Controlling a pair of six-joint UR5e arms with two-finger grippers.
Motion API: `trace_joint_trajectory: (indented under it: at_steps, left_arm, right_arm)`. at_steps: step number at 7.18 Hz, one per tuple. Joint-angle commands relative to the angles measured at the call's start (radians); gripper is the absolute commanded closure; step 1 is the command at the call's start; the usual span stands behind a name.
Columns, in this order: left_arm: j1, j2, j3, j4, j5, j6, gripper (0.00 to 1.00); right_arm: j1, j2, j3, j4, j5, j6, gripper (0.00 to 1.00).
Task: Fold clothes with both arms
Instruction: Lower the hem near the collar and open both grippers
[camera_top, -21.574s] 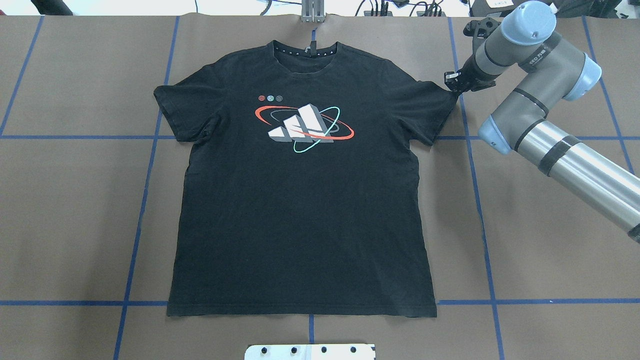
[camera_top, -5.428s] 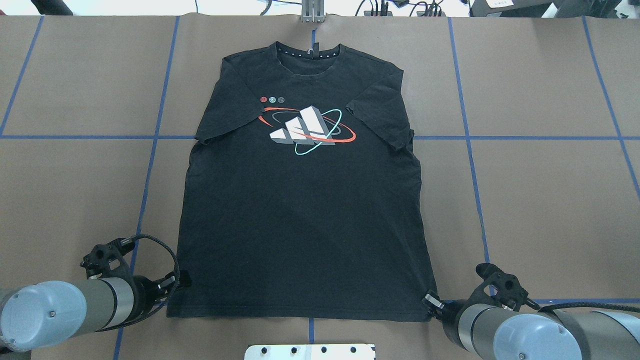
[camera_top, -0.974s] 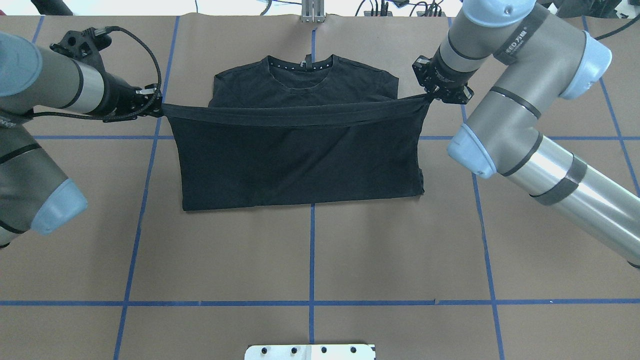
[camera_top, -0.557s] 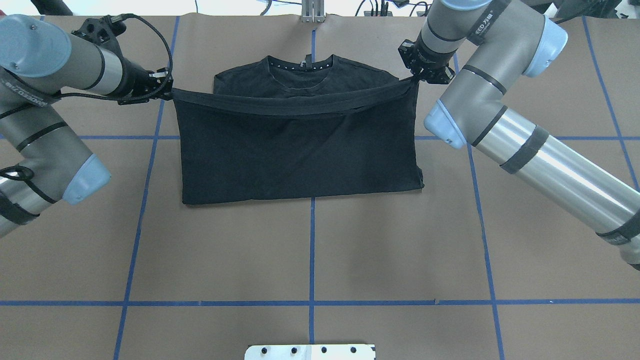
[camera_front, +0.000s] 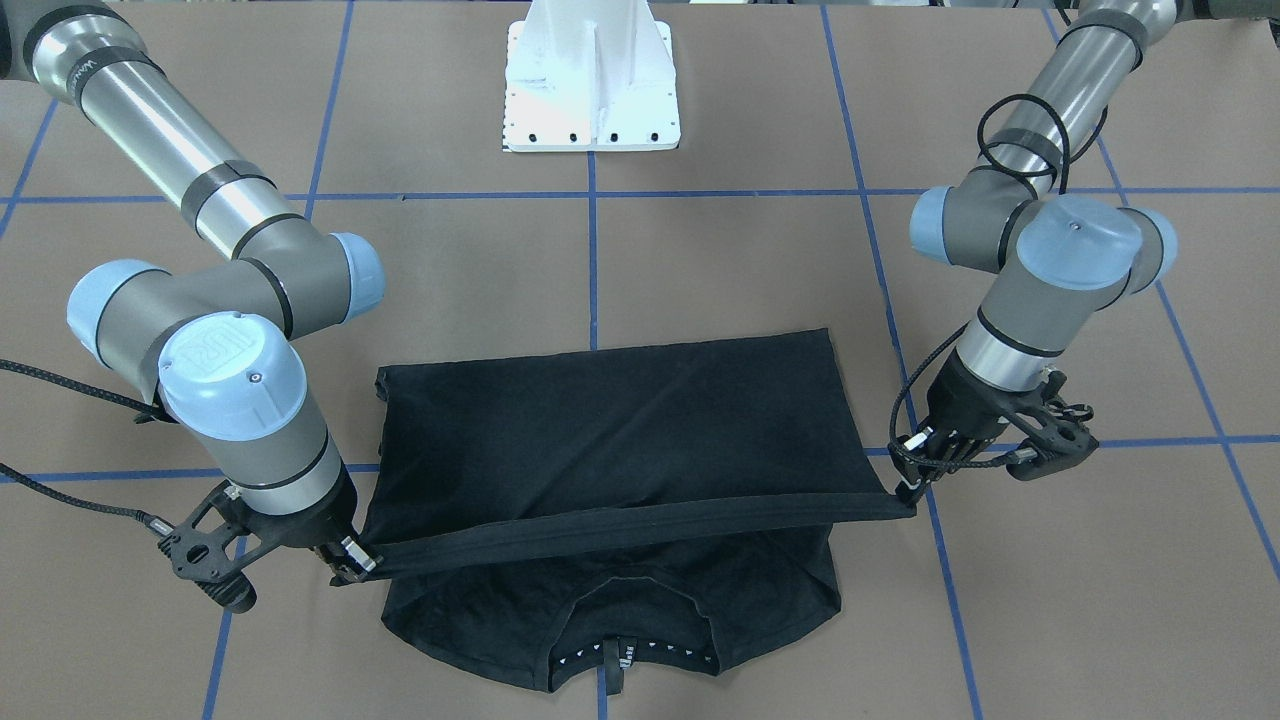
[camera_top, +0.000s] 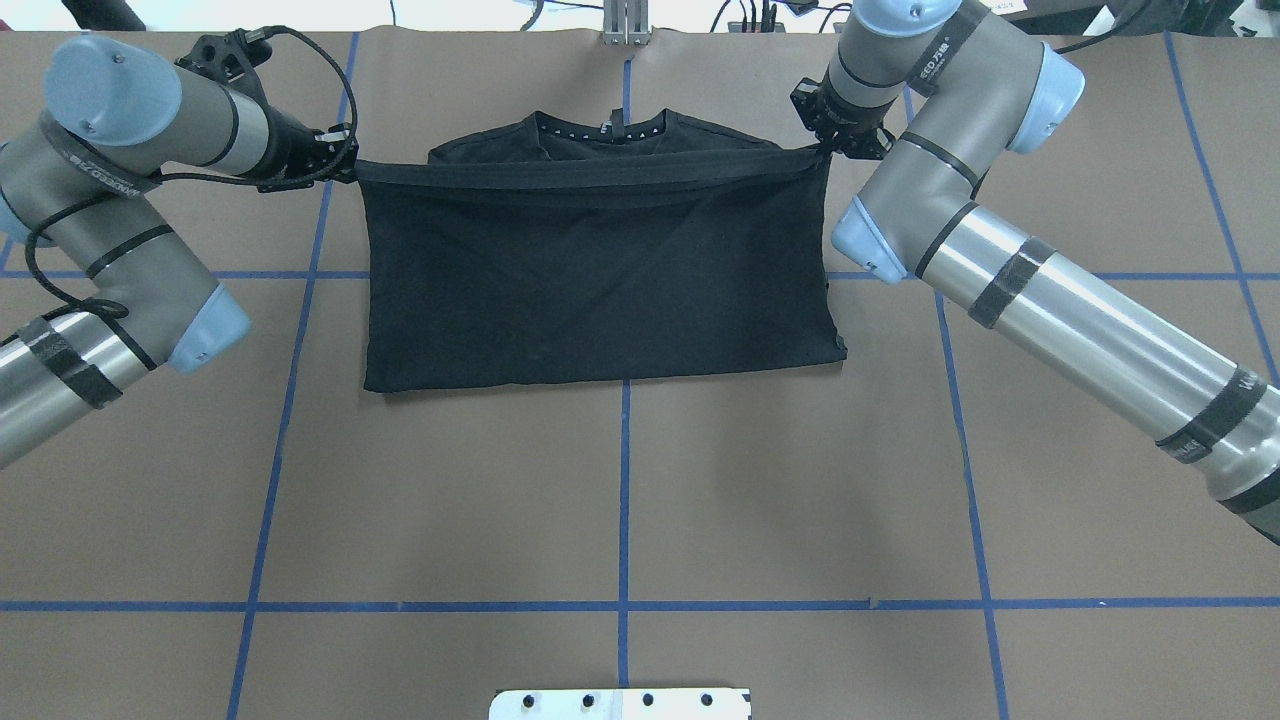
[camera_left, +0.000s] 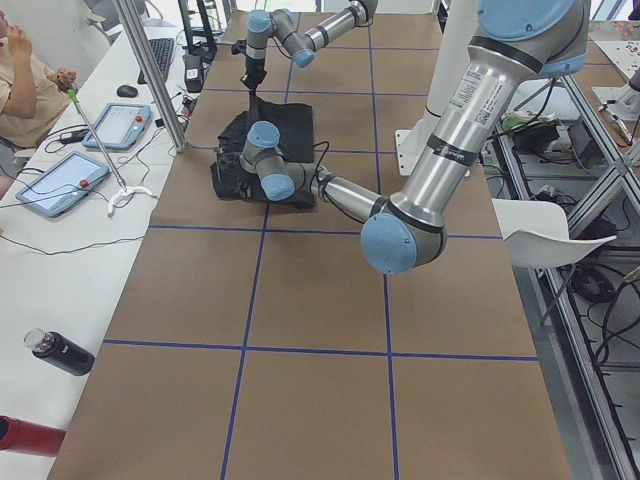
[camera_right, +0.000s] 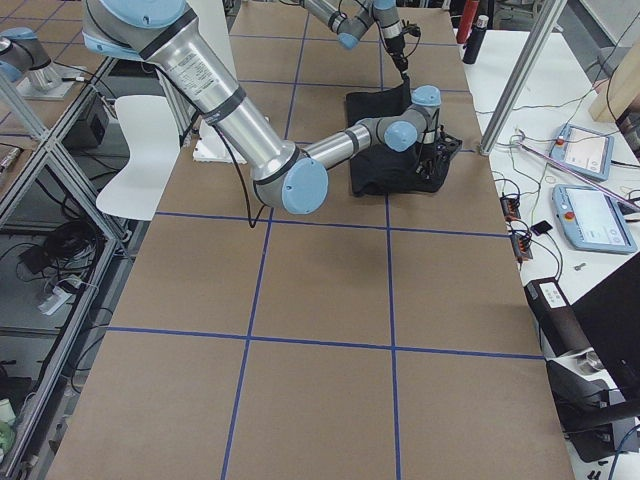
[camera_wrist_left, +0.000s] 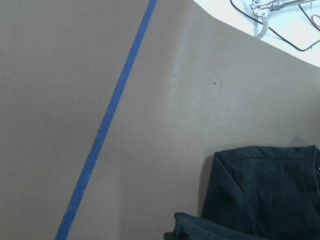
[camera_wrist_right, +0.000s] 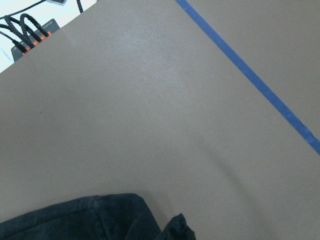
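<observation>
The black T-shirt (camera_top: 600, 270) lies folded across its middle, print hidden, collar (camera_top: 600, 135) at the far edge. Its hem is stretched taut and held slightly above the shoulders. My left gripper (camera_top: 345, 165) is shut on the hem's left corner. My right gripper (camera_top: 825, 150) is shut on the right corner. In the front-facing view the left gripper (camera_front: 905, 490) is on the right and the right gripper (camera_front: 350, 570) on the left, with the shirt (camera_front: 610, 430) between them. Shirt cloth shows low in the left wrist view (camera_wrist_left: 265, 190) and the right wrist view (camera_wrist_right: 90, 217).
The brown table carries blue tape lines (camera_top: 622, 500). The white pedestal base (camera_front: 590, 90) stands at the robot's side. A metal bracket (camera_top: 625, 25) and cables sit at the far table edge. A side bench with tablets (camera_left: 60, 180) runs beyond it.
Both grippers have carried the hem a little farther toward the collar. The folded-over layer now covers a little more of the shirt.
</observation>
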Motion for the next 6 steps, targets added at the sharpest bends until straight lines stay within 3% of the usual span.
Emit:
trace_joint_trajectory:
  at_steps: [1, 2, 3, 4, 5, 6]
  left_arm:
    - [0.001, -0.031, 0.066, -0.019, 0.03, -0.001, 1.0]
    - [0.001, -0.031, 0.073, -0.022, 0.03, -0.001, 1.0]
    - [0.001, -0.031, 0.08, -0.027, 0.032, -0.001, 0.9]
    - [0.002, -0.032, 0.083, -0.027, 0.032, -0.001, 0.84]
    - [0.002, -0.032, 0.083, -0.027, 0.032, 0.001, 0.75]
    - [0.001, -0.034, 0.083, -0.037, 0.032, -0.001, 0.64]
  right_arm:
    - [-0.003, 0.005, -0.017, 0.023, -0.004, -0.001, 1.0]
    - [-0.003, 0.011, -0.017, 0.023, -0.004, -0.001, 1.0]
    - [-0.003, 0.012, -0.019, 0.023, -0.004, -0.001, 1.0]
    - [-0.003, 0.01, -0.023, 0.024, -0.006, -0.001, 0.91]
    - [-0.005, 0.012, -0.023, 0.024, -0.006, -0.001, 0.52]
    - [-0.003, 0.018, -0.019, 0.027, -0.006, 0.001, 0.3]
